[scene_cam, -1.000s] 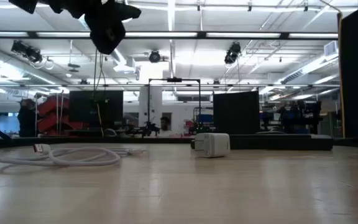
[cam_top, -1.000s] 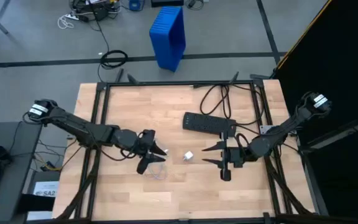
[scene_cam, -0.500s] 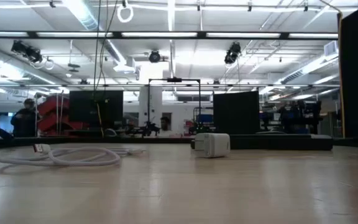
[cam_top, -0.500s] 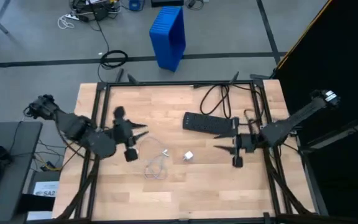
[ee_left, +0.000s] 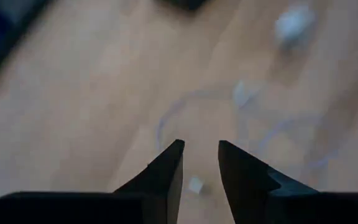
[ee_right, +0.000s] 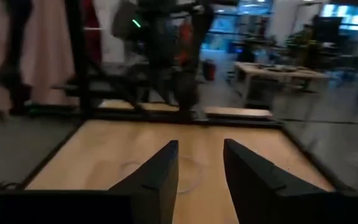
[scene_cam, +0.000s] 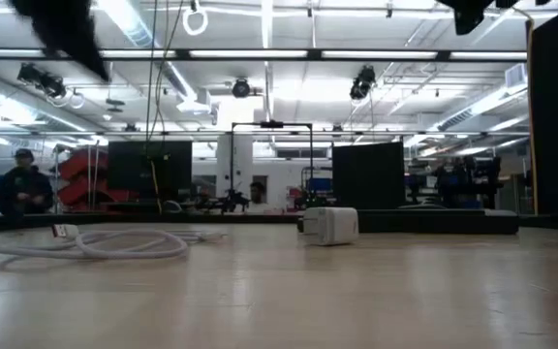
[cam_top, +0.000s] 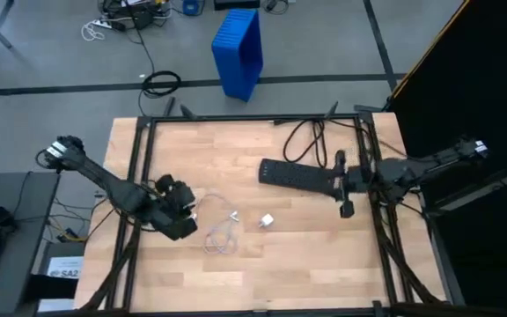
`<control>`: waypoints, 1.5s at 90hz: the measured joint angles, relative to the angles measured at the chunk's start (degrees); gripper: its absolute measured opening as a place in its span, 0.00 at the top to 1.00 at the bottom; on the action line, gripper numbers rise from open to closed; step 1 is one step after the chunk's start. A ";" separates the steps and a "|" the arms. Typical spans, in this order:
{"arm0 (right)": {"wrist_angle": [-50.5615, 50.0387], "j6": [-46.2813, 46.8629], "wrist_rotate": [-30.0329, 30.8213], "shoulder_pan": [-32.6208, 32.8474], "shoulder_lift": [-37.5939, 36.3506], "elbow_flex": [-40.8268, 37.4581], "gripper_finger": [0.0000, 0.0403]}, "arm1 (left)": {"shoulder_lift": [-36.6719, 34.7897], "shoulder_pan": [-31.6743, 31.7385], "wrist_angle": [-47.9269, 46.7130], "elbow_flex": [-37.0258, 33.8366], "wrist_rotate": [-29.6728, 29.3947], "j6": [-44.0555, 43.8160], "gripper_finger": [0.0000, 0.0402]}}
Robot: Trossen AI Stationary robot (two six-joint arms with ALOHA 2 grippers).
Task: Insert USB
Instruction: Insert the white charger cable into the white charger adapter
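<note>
One USB cable (cam_top: pixel 221 231), one white charger block (cam_top: pixel 267 220), one power strip (cam_top: pixel 294 175), two arms.

Left gripper (cam_top: pixel 181 222) pulled off the USB (cam_top: pixel 221 233) and now sits just to the cable's left, fingers nearly closed. Right gripper (cam_top: pixel 342 170) backed away from the white charger block (cam_top: pixel 267 220) to the power strip's (cam_top: pixel 294 174) end.

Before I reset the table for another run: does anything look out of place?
Nothing damaged or spilled. The white USB cable lies in a loose coil, plugged into nothing, near the small white charger. Neither gripper holds it.
</note>
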 joint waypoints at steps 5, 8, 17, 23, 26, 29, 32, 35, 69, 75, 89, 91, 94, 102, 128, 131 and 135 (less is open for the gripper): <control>3.51 -0.11 0.42 -0.22 1.89 -1.93 0.74 | -0.01 0.34 1.62 -3.18 1.97 -2.26 0.76; 5.34 -0.22 0.54 -0.41 2.86 -2.91 0.74 | 0.01 0.36 2.07 -4.88 2.67 -4.11 0.76; 11.17 -0.35 0.59 -1.41 5.82 -5.17 0.74 | 0.17 2.06 3.47 -8.39 5.32 -11.00 0.72; 13.82 -0.31 0.65 -1.92 7.06 -5.90 0.75 | 0.06 3.19 5.68 -9.69 6.56 -12.54 0.70; 14.86 -0.19 0.77 -2.13 7.85 -5.95 0.75 | 0.06 3.47 7.84 -10.52 6.94 -12.63 0.69; 15.78 -0.03 0.80 -2.33 8.68 -5.95 0.75 | 0.08 3.75 10.34 -11.53 6.91 -12.61 0.68; 16.41 0.00 0.77 -2.47 9.25 -5.95 0.75 | 0.12 4.19 13.04 -12.77 6.72 -12.50 0.67; 17.07 0.05 0.74 -2.59 9.66 -5.97 0.75 | 0.33 4.77 16.13 -14.38 6.58 -11.87 0.67; 19.64 1.99 -0.04 -2.61 11.33 -5.97 0.75 | 1.42 7.82 36.07 -25.28 12.14 -11.29 0.66; 19.69 2.06 -0.04 -2.61 11.33 -5.97 0.75 | 1.42 8.53 35.84 -25.30 13.26 -11.25 0.66; 19.72 3.03 -0.06 -2.61 11.33 -5.97 0.75 | 2.68 9.06 35.92 -25.30 13.65 -11.45 0.66; 19.70 3.06 -0.06 -2.61 11.33 -5.97 0.75 | 3.14 9.20 36.00 -25.30 13.64 -11.47 0.66; 19.72 3.10 -0.12 -2.61 11.33 -5.97 0.75 | 3.78 9.31 35.98 -25.30 13.66 -11.47 0.66; 19.69 3.13 -0.13 -2.50 11.33 -5.97 0.75 | 5.95 9.31 36.17 -25.12 13.37 -11.44 0.66; 19.69 3.13 -0.17 -2.50 11.33 -5.97 0.79 | 7.90 9.25 36.59 -24.85 11.59 -9.22 0.85; 19.69 3.12 -0.17 -2.50 11.33 -5.97 0.80 | 7.92 9.25 36.82 -24.67 11.47 -8.00 0.90; 19.70 3.12 -0.17 -2.50 11.33 -5.97 0.81 | 8.02 9.25 37.07 -24.22 11.16 -6.64 0.96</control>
